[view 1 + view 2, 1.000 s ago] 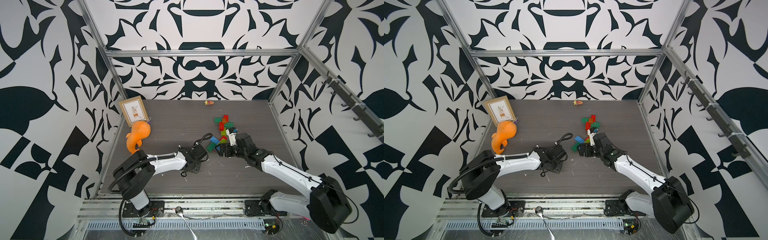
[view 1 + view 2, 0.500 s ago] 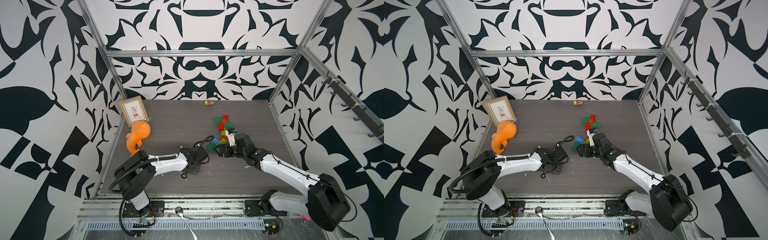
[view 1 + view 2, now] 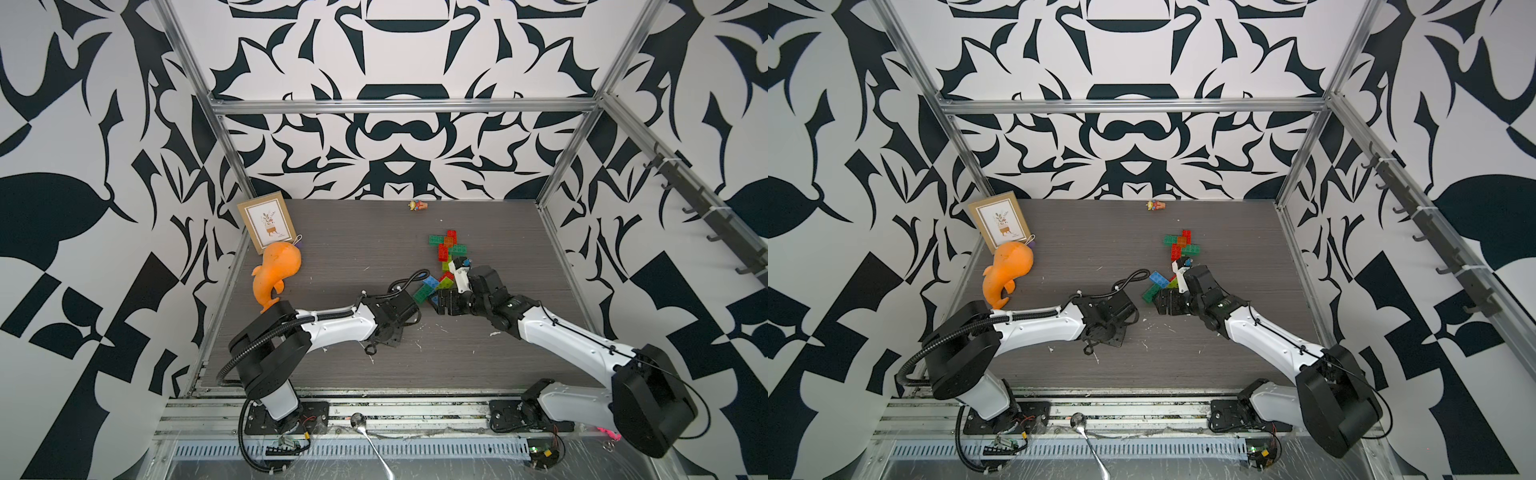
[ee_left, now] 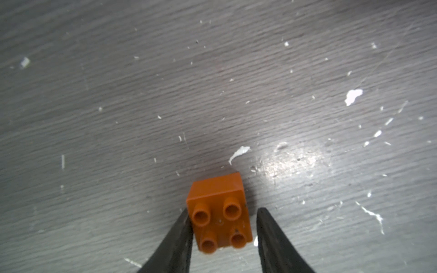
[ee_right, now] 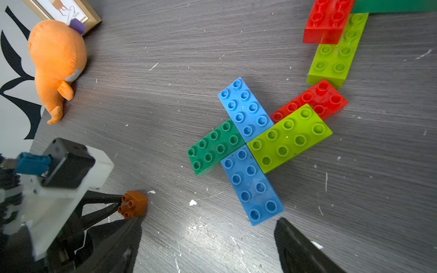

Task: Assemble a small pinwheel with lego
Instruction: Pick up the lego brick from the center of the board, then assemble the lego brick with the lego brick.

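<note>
Hub placement looks like the step in hand: the orange brick (image 4: 216,186) sits upright on the table (image 4: 142,94), studs facing the left claw (image 4: 222,211). It is near the pinwheel (image 5: 244,139) of two blue, one lime and one dark green brick, which sits slightly right of the table's middle, midway front to back. The left claw stands half closed about the brick; one jaw touches it and the other shows a thin gap, so a firm hold cannot be told. The right claw (image 5: 210,221) gapes wide and empty, near the end of one blue arm.

To do it well, I judge the pinch should first be squared and tightened on the smooth sides, since a brick held askew would twist. It must then be centred over the joint where the four arms meet, and pressed straight down. The right claw could brace the arms, as loose bricks would likely slide apart.
</note>
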Robot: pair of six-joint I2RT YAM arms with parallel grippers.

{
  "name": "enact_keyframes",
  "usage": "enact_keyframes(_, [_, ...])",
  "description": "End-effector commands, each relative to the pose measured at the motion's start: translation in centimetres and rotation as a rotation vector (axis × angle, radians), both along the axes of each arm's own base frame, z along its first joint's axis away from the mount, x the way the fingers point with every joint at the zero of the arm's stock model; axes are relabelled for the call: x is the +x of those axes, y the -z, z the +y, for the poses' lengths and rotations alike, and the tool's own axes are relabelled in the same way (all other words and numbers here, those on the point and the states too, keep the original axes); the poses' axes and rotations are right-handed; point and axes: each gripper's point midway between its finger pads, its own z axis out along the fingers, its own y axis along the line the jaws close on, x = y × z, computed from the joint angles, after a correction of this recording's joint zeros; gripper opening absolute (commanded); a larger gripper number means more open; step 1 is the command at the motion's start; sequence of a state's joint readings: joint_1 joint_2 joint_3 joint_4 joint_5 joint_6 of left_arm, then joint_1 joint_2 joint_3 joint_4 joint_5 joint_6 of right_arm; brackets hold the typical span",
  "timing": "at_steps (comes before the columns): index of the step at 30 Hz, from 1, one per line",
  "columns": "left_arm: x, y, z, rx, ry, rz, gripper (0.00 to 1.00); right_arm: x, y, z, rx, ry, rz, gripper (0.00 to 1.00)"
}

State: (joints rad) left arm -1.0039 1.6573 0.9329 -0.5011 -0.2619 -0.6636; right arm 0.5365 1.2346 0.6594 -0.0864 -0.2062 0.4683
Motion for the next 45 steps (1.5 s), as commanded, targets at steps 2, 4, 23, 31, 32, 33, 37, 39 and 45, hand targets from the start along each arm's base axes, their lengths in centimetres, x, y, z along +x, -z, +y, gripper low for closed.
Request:
enact_keyframes(2, [0.2, -0.1, 0.1, 0.021, -0.024, 0.000, 0.44, 0.9, -1.9, 0.5, 0.025, -0.005, -0.043, 0.91])
enact_keyframes(4, [0.2, -0.1, 0.1, 0.022, -0.027, -0.001, 0.42, 0.9, -1.9, 0.4, 0.021, -0.002, -0.043, 0.91])
enact_keyframes(23, [-0.3, -1.6, -1.7, -0.139, 0.057, -0.042, 0.30, 3.6, -2.5, -1.1, -0.086, 0.075, -0.082, 0.92])
enact_keyframes(31, [-1.0, -4.7, -2.3, -0.304, 0.106, -0.097, 0.29, 7.3, -1.2, -1.4, -0.154, 0.118, -0.043, 0.93])
enact_keyframes(32, [-1.1, -5.1, -2.2, -0.314, 0.111, -0.105, 0.29, 7.8, -1.2, -1.2, -0.154, 0.112, -0.040, 0.92])
enact_keyframes(33, [-1.2, -5.5, -2.0, -0.322, 0.111, -0.112, 0.29, 8.3, -0.9, -1.2, -0.159, 0.112, -0.033, 0.92])
enact_keyframes(37, [-1.6, -6.6, -1.2, -0.341, 0.111, -0.130, 0.29, 9.8, 0.0, -1.1, -0.156, 0.103, -0.004, 0.93])
enact_keyframes(39, [-1.7, -7.5, -0.7, -0.361, 0.107, -0.155, 0.29, 10.4, 0.7, -1.6, -0.159, 0.109, 0.016, 0.93])
enact_keyframes(45, [-1.7, -8.0, 0.5, -0.360, 0.091, -0.185, 0.29, 10.2, 2.2, -0.3, -0.106, 0.054, 0.082, 0.90])
